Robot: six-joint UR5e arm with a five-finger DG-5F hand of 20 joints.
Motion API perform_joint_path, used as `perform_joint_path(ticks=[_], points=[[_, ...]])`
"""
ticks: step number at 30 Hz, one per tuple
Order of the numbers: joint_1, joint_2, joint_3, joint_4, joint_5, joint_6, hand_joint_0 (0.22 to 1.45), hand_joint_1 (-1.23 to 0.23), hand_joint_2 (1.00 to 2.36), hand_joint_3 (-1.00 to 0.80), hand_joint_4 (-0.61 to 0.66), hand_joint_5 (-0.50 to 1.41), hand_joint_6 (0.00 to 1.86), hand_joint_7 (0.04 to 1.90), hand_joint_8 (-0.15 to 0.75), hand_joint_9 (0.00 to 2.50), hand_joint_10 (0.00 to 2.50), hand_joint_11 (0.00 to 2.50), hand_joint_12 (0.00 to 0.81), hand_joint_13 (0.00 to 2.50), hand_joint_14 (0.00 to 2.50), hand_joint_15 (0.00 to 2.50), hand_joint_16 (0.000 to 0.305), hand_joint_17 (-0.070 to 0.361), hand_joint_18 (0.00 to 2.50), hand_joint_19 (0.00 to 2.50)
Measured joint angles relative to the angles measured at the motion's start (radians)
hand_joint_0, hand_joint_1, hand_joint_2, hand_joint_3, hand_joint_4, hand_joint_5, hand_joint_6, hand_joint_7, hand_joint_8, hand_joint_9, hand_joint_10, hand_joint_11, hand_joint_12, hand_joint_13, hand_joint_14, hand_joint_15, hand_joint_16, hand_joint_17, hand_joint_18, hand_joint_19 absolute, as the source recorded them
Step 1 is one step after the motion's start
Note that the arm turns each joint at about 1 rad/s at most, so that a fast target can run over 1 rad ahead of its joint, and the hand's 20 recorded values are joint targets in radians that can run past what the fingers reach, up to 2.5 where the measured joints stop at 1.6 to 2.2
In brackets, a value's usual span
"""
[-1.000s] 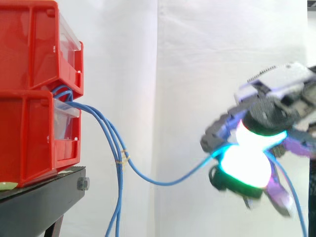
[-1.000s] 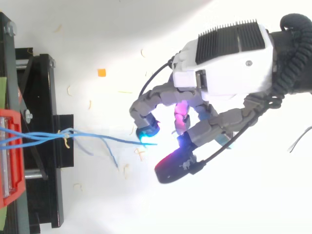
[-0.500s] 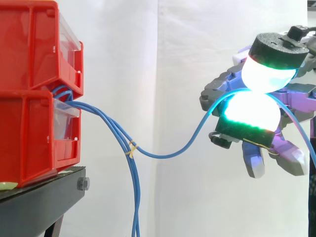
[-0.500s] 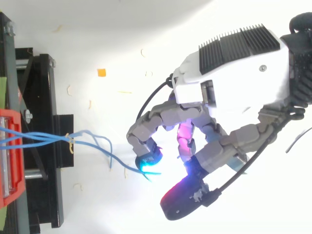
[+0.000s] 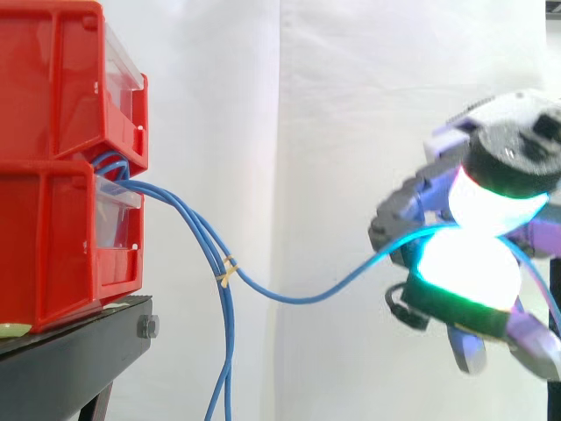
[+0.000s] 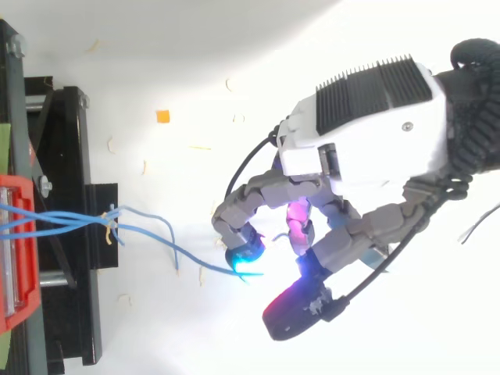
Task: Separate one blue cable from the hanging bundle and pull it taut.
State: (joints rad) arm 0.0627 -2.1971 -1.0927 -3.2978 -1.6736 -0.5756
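Pinching one blue cable (image 5: pixel 294 299) between glowing pads (image 5: pixel 465 267), the hand (image 6: pixel 363 144) held it at the right, and the strand sagged in a shallow curve back to the tied bundle (image 5: pixel 228 351) hanging beside the red bins (image 5: pixel 53 202) on the black stand (image 5: pixel 61 360), before the white curtain (image 5: pixel 351 105).

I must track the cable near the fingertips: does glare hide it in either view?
Side view: the pads of the hand glow white, washing out where they pinch the blue cable; top view: cyan glow and the bright floor swallow the cable's end.
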Motion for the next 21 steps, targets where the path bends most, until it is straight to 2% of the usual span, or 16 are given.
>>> perform_joint_path(ticks=[5,7,10,14,21], points=[[0.0,0.0,-0.021,0.103,0.0,0.054,0.73,-0.68,1.02,-0.22,-0.03,0.14,0.5,1.34,0.084,1.93,0.01,0.34,0.206,1.21,0.02,0.4,0.04,0.089,0.66,0.53],[-0.001,0.0,-0.023,0.156,0.0,0.096,0.73,-0.68,1.02,-0.22,-0.03,0.14,0.5,1.35,0.079,1.93,0.02,0.33,0.205,1.21,0.02,0.4,0.04,0.089,0.66,0.53],[-0.001,0.0,-0.023,0.2,-0.001,0.154,0.73,-0.68,1.02,-0.23,-0.03,0.14,0.5,1.34,0.083,1.93,0.01,0.34,0.205,1.21,0.02,0.4,0.04,0.089,0.66,0.53],[0.001,0.0,-0.023,0.215,0.0,0.185,0.73,-0.68,1.02,-0.23,-0.03,0.14,0.5,1.35,0.084,1.92,0.01,0.33,0.202,1.21,0.02,0.4,0.04,0.089,0.66,0.53],[0.002,0.0,-0.024,0.219,0.0,0.176,0.73,-0.68,1.02,-0.23,-0.03,0.14,0.5,1.34,0.077,1.92,0.01,0.34,0.205,1.22,0.02,0.4,0.04,0.089,0.67,0.53]])
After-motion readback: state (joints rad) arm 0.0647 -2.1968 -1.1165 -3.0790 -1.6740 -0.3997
